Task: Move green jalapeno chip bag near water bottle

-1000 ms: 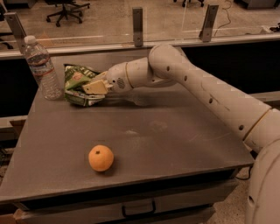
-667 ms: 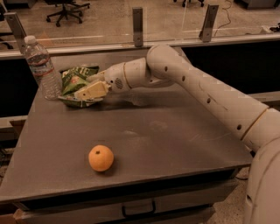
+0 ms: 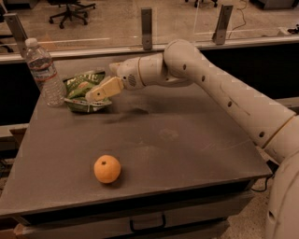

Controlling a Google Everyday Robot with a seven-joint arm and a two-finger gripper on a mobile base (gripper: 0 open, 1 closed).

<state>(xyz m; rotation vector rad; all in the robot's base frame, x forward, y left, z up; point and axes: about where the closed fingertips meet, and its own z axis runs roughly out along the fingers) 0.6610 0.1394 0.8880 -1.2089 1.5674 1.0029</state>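
Observation:
The green jalapeno chip bag (image 3: 83, 88) is a crinkly dark-green bag with a yellowish picture. It lies at the back left of the grey table (image 3: 187, 140), just right of the water bottle (image 3: 44, 72) and close to its base. The bottle is clear and ribbed with a white cap, and it stands upright near the table's back-left corner. My gripper (image 3: 96, 95) reaches in from the right on a white arm (image 3: 210, 79) and sits over the bag's right front part, at or just above its surface.
An orange (image 3: 107, 169) lies near the table's front edge, left of centre. A glass barrier with metal posts (image 3: 146, 28) runs behind the table. An office chair (image 3: 70, 9) stands on the floor beyond. A drawer handle (image 3: 147, 224) shows below the tabletop.
The gripper has opened wider and risen a little, and the chip bag has shifted a little to the left, closer to the water bottle. The orange and the bottle have not moved.

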